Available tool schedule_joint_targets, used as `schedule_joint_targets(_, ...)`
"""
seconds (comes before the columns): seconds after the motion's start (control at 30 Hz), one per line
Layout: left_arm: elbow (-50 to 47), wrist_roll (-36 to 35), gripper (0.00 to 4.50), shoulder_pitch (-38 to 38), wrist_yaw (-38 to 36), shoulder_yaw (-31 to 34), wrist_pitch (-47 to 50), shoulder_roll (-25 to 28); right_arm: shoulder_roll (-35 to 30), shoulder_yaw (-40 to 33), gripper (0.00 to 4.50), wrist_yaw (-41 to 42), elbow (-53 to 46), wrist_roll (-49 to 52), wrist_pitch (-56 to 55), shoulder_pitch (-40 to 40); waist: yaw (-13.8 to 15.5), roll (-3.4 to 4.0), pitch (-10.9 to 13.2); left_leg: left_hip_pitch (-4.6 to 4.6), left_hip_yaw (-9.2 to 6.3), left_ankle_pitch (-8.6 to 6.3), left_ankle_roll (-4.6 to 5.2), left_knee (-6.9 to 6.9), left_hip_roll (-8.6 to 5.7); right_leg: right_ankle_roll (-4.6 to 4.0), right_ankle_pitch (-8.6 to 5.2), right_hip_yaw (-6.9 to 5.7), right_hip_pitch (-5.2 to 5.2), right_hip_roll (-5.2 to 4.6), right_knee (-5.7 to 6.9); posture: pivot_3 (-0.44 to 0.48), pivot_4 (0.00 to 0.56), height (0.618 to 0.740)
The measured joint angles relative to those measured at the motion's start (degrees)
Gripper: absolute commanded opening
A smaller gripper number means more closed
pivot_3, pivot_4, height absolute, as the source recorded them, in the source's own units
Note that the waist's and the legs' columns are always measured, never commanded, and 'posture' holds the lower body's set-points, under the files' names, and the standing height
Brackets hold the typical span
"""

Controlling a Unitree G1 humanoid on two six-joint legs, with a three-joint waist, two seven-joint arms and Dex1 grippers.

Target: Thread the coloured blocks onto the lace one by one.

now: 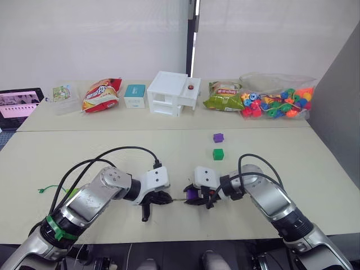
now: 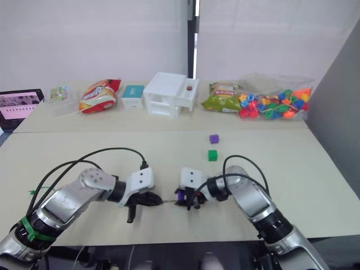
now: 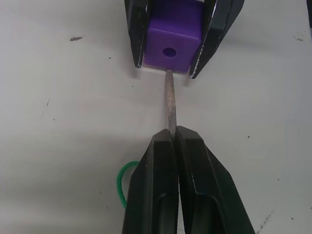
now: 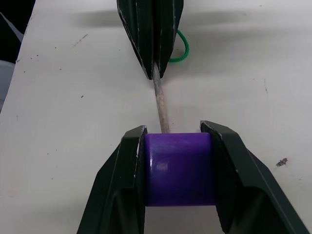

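Observation:
My right gripper (image 4: 176, 130) is shut on a purple cube (image 4: 178, 168), held low over the table near its front middle (image 1: 192, 194). My left gripper (image 3: 174, 134) faces it, shut on the stiff needle tip (image 3: 170, 105) of the lace. The tip's end meets the cube's face just under its hole (image 3: 169, 51), not inside it. A loop of the green cord (image 3: 121, 183) shows beside the left fingers, and the green tail (image 1: 48, 189) lies far left. A second purple cube (image 1: 218, 137) and a dark green cube (image 1: 218, 154) rest farther back on the right.
Along the back table stand a tablet (image 1: 19, 103), a red snack bag (image 1: 101, 94), a teal box (image 1: 134, 95), a white box (image 1: 173, 93), a green snack bag (image 1: 223, 95) and a clear bag of mixed beads (image 1: 278, 102). A grey partition (image 1: 337, 112) bounds the right.

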Motion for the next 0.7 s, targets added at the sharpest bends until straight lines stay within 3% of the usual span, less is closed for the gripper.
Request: schedule_joint_targets(0.7, -1.6, -0.9, 0.00, -1.5, -0.8, 0.7, 1.3, 0.7, -1.5, 1.0, 1.19, 0.0, -1.3, -0.1, 0.3, -0.1, 0.1, -0.01, 0.0, 0.02, -0.01, 0.00, 0.00, 0.03, 0.00, 0.00, 0.00, -0.01, 0.05, 0.00, -0.01, 0.000, 0.150, 0.740)
